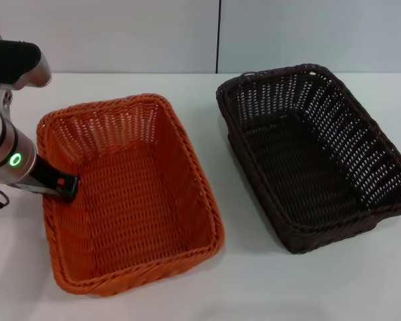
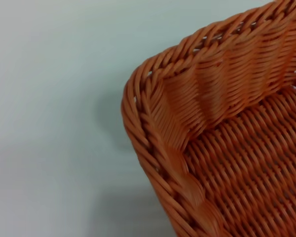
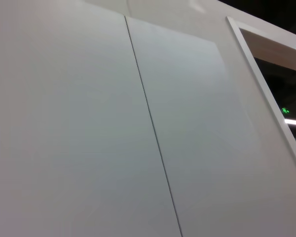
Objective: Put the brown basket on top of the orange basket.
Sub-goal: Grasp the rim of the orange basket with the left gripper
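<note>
Orange basket (image 1: 130, 194): left of frame, on desk (image 1: 254, 281).
Brown basket (image 1: 314, 154): right, apart from orange.
Left gripper (image 1: 67, 187): at orange basket's left rim; fingers' state cannot tell.

You had one white table (image 1: 254, 287) carrying two items: the orange basket (image 1: 130, 194) on the robot's left and the brown basket (image 1: 314, 154) on its right, side by side and apart.

One orange basket (image 1: 130, 194), one brown basket (image 1: 317, 154), seemingly nothing else.

Head camera looks down; left wrist camera close over the orange basket (image 1: 130, 194) corner.
</note>
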